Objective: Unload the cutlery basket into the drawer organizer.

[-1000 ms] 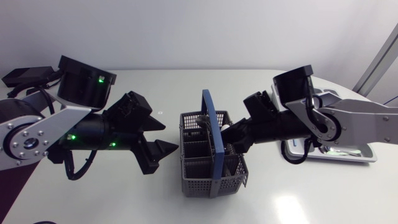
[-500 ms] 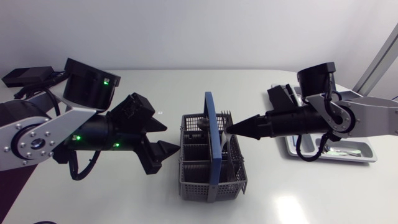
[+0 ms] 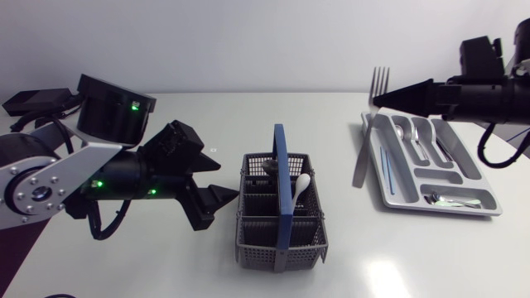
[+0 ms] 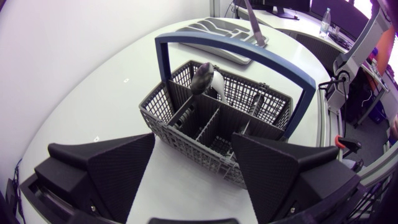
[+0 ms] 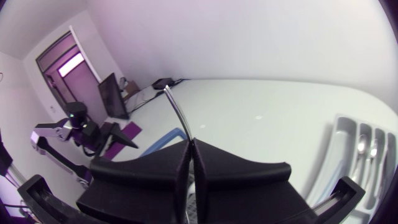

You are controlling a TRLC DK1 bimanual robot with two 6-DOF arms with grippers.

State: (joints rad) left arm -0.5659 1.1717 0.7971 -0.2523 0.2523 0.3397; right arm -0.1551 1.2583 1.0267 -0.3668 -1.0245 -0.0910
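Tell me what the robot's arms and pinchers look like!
The left arm has silver-grey links with round black joints, tiny green lights and a looping black cable. The right arm shows mostly black here, with a black cable too. The left end effector and right end effector are matte black, each with two broad wedge-shaped fingers.

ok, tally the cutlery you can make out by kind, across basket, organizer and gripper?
Fork: 1, in the right gripper
Spoon: 3, a white spoon in the basket, two metal spoons in the organizer
Kind unclear: at least 5, a grey piece in the basket, the others in the organizer
Total: at least 9 made out
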